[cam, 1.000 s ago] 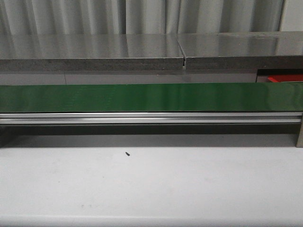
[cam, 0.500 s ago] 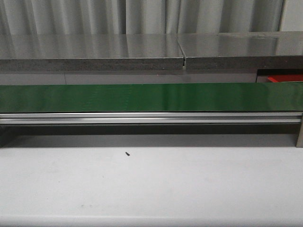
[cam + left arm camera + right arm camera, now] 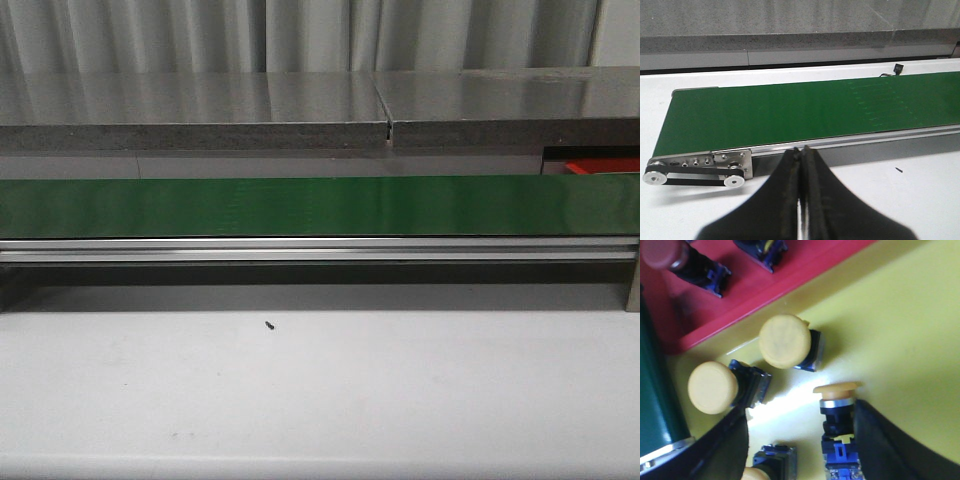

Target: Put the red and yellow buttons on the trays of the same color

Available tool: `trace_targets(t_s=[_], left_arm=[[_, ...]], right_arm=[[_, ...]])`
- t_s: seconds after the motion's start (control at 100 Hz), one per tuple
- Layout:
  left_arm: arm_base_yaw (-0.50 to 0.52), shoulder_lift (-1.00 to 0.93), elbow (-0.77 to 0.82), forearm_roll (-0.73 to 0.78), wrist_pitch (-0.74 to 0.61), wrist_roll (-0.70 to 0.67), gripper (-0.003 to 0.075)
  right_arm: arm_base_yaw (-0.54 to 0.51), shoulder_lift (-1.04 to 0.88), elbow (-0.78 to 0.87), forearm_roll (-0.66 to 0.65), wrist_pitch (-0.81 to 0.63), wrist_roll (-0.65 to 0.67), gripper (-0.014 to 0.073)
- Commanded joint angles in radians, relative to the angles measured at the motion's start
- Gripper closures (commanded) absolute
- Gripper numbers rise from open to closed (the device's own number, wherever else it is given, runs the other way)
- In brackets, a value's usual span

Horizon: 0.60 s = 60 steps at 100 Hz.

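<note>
**Yellow button between open right fingers over the yellow tray**

In the right wrist view, the right gripper (image 3: 800,450) is seen with its 2 black fingers spread wide at the bottom of the frame. Between them stands a yellow-capped push button with a silver collar and a black and blue body (image 3: 839,425), lying just beside the finger at lower right. Whether the pads are touching it cannot be told; the jaws appear open, not clamped.

The glossy yellow plastic tray (image 3: 900,325) fills the right and centre of that frame. On it, 2 more yellow round-capped buttons are seen at centre (image 3: 785,341) and at centre left (image 3: 713,387), and part of a 4th shows at the bottom edge (image 3: 765,467). The red plastic tray (image 3: 765,285) crosses the upper left, holding a red-capped button (image 3: 662,252) at the top left corner.

In the left wrist view, the left gripper (image 3: 801,200) is seen at bottom centre with its fingers pressed together, holding nothing, before the long green conveyor belt (image 3: 805,112). No buttons are seen on the belt.

As a judgement, the risks lie in the crowding: on withdrawal, a finger could brush the button at centre left or the one at the bottom edge and shift it. If the button between the fingers is not resting fully on the tray, it could topple or roll towards the red tray's edge.
</note>
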<state>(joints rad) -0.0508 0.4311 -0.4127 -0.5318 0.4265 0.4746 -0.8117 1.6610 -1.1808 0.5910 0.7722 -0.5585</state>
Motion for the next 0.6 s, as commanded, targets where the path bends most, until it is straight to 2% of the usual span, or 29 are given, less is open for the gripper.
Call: trace_targets(t_s=[0.0,0.1,0.22,0.42,0.59], left_arm=[[-0.008,0.004,-0.027,-0.025,-0.067,0.000,0.0739],[-0.008,0.004,-0.027,-0.025,-0.067,0.000,0.0739],[-0.008,0.004,-0.027,-0.025,-0.067,0.000,0.0739],[-0.008,0.004,-0.027,-0.025,-0.067,0.000,0.0739],[-0.008,0.004,-0.027,-0.025,-0.067,0.000,0.0739]], right_arm=[[0.001,-0.098,-0.022,0.059,-0.019,-0.010,0.0127],[0.028,-0.166,-0.022,0.089,-0.022,-0.020,0.0127],[0.113,-0.250,-0.022,0.092,-0.059,-0.066,0.0127],[0.332,-0.403,-0.018,0.082,-0.108,-0.139,0.0127],[0.507,-0.526,0.026,0.009,-0.151,-0.141,0.0127]])
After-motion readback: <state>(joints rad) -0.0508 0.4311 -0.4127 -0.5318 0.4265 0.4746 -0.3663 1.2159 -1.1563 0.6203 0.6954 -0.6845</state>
